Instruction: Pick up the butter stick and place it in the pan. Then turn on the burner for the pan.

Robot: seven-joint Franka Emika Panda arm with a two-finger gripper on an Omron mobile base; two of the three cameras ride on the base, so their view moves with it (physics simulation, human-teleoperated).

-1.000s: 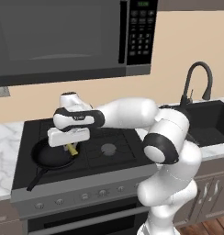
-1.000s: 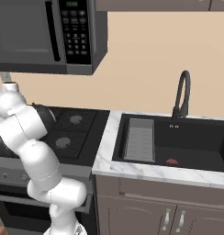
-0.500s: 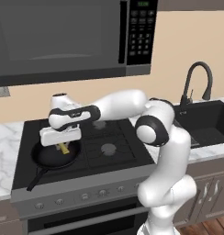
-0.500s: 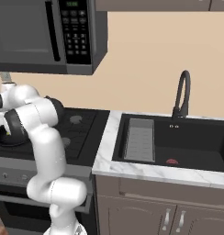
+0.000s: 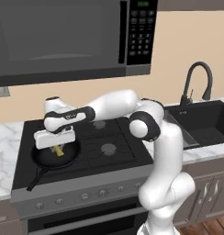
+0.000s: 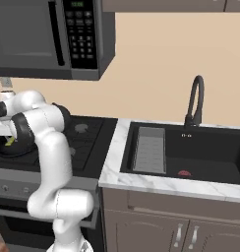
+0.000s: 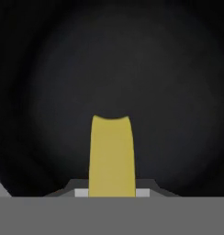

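Note:
The black pan (image 5: 44, 159) rests on the front left of the cooktop, its long handle (image 5: 36, 181) pointing toward the stove's front edge. My gripper (image 5: 57, 147) hangs just above the pan's middle, shut on the yellow butter stick (image 5: 59, 151), whose lower end dips inside the rim. In the hand view the butter stick (image 7: 111, 156) juts up from between my gripper (image 7: 111, 193) over the dark pan floor (image 7: 141, 69). From the right, the butter stick (image 6: 10, 141) and pan (image 6: 16, 148) sit at the far left. The burner lies hidden beneath the pan.
Other burners (image 5: 108, 148) lie to the pan's right under black grates. A row of knobs (image 5: 103, 193) runs along the stove front. The microwave (image 5: 63, 36) hangs overhead. Marble counter (image 5: 4, 156) flanks the stove; a sink (image 6: 191, 152) with a black faucet is on the right.
The arm has swung left and stretched out, carrying the butter stick from the pan's right side to over its middle and a little lower. The grip has stayed shut.

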